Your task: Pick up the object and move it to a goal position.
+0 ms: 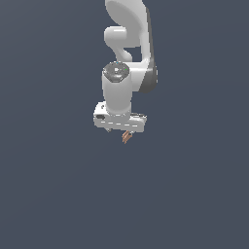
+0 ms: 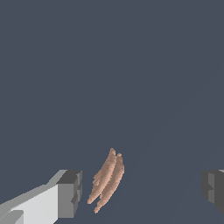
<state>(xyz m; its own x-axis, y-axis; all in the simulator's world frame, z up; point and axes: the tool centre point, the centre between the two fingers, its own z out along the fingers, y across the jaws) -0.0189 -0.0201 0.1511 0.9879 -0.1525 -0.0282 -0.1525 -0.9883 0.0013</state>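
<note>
In the wrist view, the dark grey pad of one finger (image 2: pixel 70 192) is seen first, then the small elongated orange-brown object with a lumpy, ridged surface (image 2: pixel 107 180), then a wide gap, then the second grey pad. The white pincer (image 2: pixel 142 190) is thus spread wide, and the object is touched by neither pad, though it lies nearer the first. In the exterior view, the object (image 1: pixel 126 137) is seen just beneath the white pincer (image 1: pixel 121 129).
</note>
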